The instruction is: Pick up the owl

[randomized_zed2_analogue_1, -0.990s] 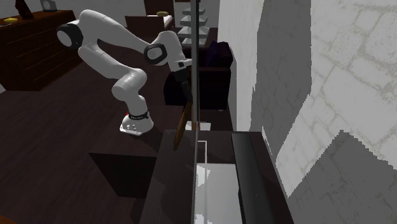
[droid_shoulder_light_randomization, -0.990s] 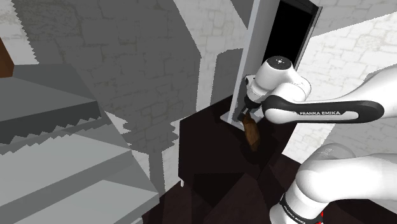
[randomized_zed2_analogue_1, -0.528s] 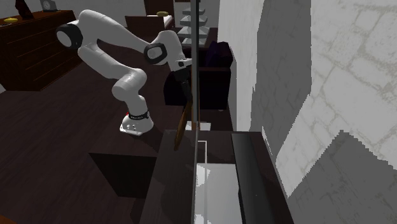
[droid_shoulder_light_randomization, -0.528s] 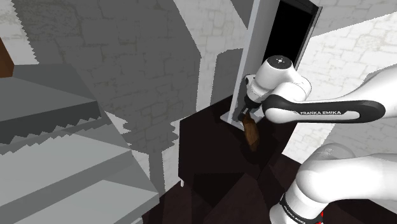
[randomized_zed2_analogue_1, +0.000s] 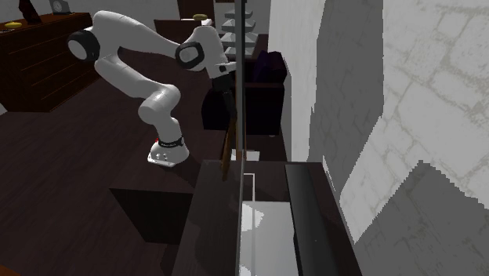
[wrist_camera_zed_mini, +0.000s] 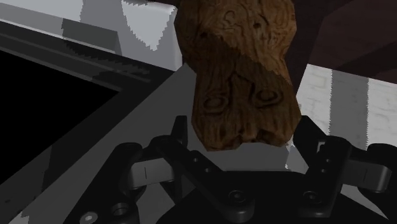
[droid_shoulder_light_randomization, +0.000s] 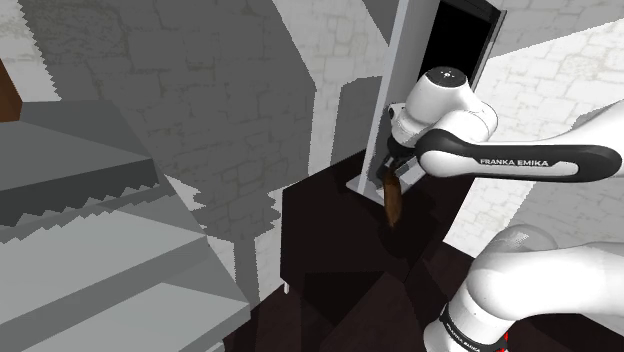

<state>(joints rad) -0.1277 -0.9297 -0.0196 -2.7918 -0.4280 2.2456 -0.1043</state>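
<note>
Brown wooden owl [wrist_camera_zed_mini: 240, 76] in the grip of the black pincer [wrist_camera_zed_mini: 245, 141], grey panel [wrist_camera_zed_mini: 143, 114] beyond.

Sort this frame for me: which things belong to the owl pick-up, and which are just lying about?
Part of the job:
- brown wooden owl
- gripper, shut on the owl

Just lying about:
- dark cabinet under the owl
- white frame around a black area, behind the gripper
- dark dresser
- grey steps

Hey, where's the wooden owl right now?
In the shoulder view, the wooden owl hangs right of centre, clasped in the gripper, above the dark cabinet and beside the white upright panel.
</note>
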